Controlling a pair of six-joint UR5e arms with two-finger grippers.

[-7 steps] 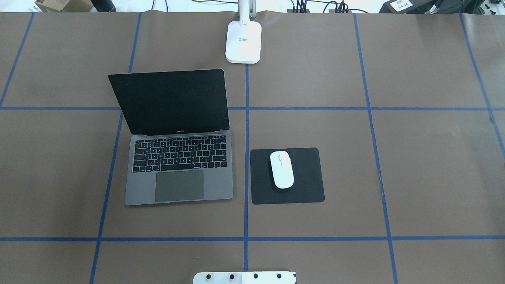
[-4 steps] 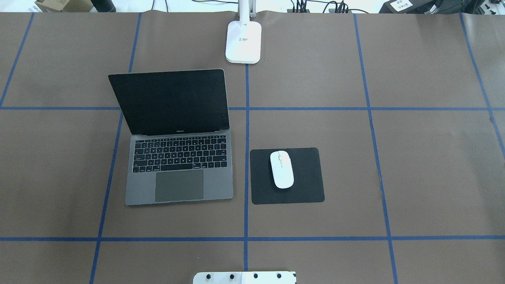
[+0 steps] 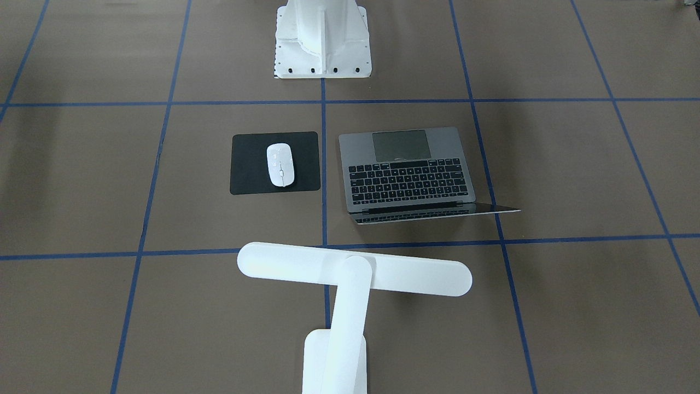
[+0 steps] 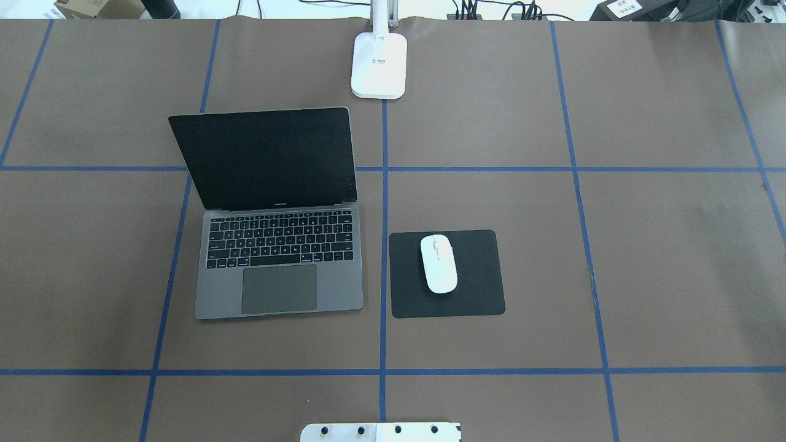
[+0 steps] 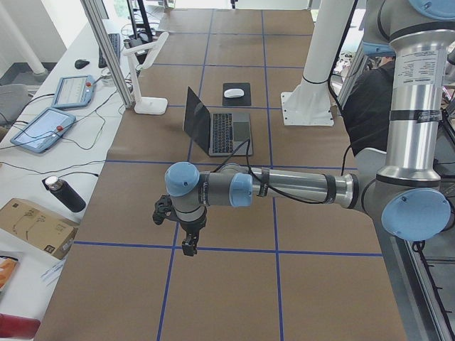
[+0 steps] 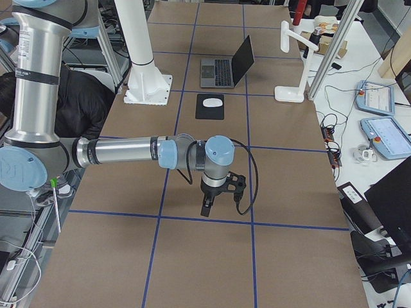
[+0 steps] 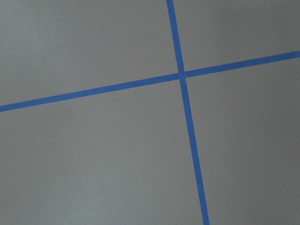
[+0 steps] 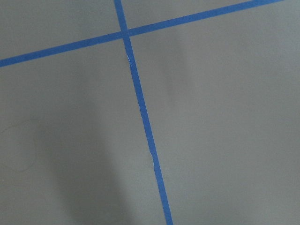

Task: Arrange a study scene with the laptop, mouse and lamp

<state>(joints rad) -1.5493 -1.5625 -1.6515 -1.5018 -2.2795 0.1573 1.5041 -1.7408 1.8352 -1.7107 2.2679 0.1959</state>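
The open dark-grey laptop (image 4: 279, 245) stands left of centre, screen up. The white mouse (image 4: 438, 263) lies on a black mouse pad (image 4: 479, 276) just right of it. The white lamp's base (image 4: 379, 64) stands at the table's far edge; its T-shaped head (image 3: 354, 269) hangs over the table toward the laptop. My left gripper (image 5: 186, 245) hovers over bare table far to the left; my right gripper (image 6: 207, 208) hovers far to the right. Both show only in the side views, so I cannot tell whether they are open or shut. Both wrist views show only brown table and blue tape.
The white bolted pedestal (image 3: 322, 38) stands at the robot's side of the table. Blue tape lines (image 4: 384, 371) grid the brown surface. Tablets (image 5: 43, 128), a bottle (image 5: 64, 193) and a box (image 5: 35, 224) lie on a bench beyond the far edge.
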